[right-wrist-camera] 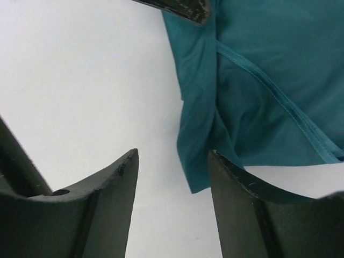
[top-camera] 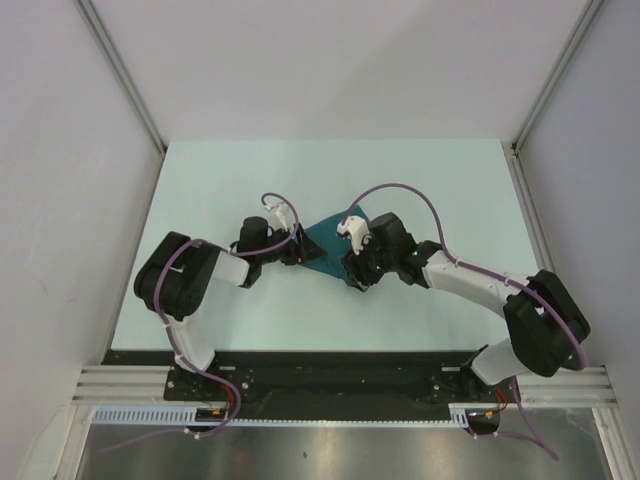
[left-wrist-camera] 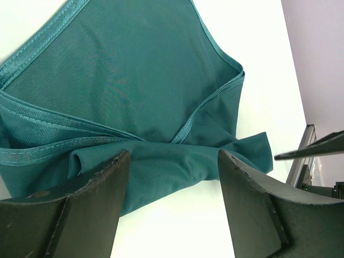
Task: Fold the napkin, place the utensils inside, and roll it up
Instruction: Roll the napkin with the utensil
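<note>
Centrally, folded napkin (top-camera: 322, 245) (teal), left gripper (left-wrist-camera: 172, 156) spread above its edge, right gripper (right-wrist-camera: 172, 156) spread beside its corner.

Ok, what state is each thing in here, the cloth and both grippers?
napkin, folded over itself in layers, lying on the table between the two grippers
left gripper, open, jaws either side of the napkin's edge, not closed on it
right gripper, open, napkin's corner just ahead of its jaws, not gripped

The teal napkin (top-camera: 322, 246) lies in a triangle on the pale desk (top-camera: 230, 185), flanked closely by the left pincer (top-camera: 296, 248) and right pincer (top-camera: 353, 268), perhaps both touching it.
</note>
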Robot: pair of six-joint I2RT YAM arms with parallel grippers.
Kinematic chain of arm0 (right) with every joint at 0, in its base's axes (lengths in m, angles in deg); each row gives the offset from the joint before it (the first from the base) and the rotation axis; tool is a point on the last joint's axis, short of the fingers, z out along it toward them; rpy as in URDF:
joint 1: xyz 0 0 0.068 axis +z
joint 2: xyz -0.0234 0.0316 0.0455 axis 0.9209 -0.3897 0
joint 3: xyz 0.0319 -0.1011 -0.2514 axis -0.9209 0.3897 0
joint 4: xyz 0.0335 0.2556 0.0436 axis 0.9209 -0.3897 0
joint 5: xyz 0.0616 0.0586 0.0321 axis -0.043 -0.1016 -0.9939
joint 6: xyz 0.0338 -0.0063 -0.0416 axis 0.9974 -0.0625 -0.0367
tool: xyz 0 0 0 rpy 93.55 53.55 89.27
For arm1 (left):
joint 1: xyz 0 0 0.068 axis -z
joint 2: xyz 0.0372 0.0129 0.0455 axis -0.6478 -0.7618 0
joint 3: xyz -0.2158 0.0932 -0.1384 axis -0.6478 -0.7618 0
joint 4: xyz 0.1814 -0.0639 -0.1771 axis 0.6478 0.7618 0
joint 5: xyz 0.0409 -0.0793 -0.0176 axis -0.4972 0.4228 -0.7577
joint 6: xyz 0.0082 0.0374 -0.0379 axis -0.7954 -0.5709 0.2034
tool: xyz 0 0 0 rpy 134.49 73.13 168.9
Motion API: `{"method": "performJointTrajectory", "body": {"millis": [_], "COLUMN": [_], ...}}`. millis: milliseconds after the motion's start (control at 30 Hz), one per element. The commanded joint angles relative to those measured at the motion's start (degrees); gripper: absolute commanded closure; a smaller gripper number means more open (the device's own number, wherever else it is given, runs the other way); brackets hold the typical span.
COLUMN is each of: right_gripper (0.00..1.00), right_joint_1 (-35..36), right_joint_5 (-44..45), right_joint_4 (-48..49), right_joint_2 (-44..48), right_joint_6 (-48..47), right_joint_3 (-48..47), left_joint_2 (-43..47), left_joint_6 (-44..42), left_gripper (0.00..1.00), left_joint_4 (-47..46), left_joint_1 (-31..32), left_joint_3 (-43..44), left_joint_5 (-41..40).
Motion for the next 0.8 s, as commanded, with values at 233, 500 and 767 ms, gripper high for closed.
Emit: {"method": "performJointTrajectory", "body": {"millis": [233,500,767], "right_gripper": [0.67,0.85,0.90], "right_joint_1": [-1.42,-10.36,-14.43], "right_joint_5": [4.89,-5.55,-12.86], "right_joint_4": [0.85,1.82,-8.46], "right_joint_2": [-8.28,-8.01,-22.15], "right_joint_6": [-1.86,1.65,1.65], "right_joint_3": [-3.09,-3.79,-13.19], "left_joint_2": [-2.28,-2.28,-2.72], "left_joint_6": [-1.79,-2.50,-2.76], "left_gripper": [0.26,0.26,0.26], "left_joint_4": [8.14,9.28,9.63], "left_joint_1": [-1.84,-2.36,-2.45], "left_joint_3": [-0.85,-0.50,-0.15], "left_joint_5": [-2.83,-2.74,-2.47]}}
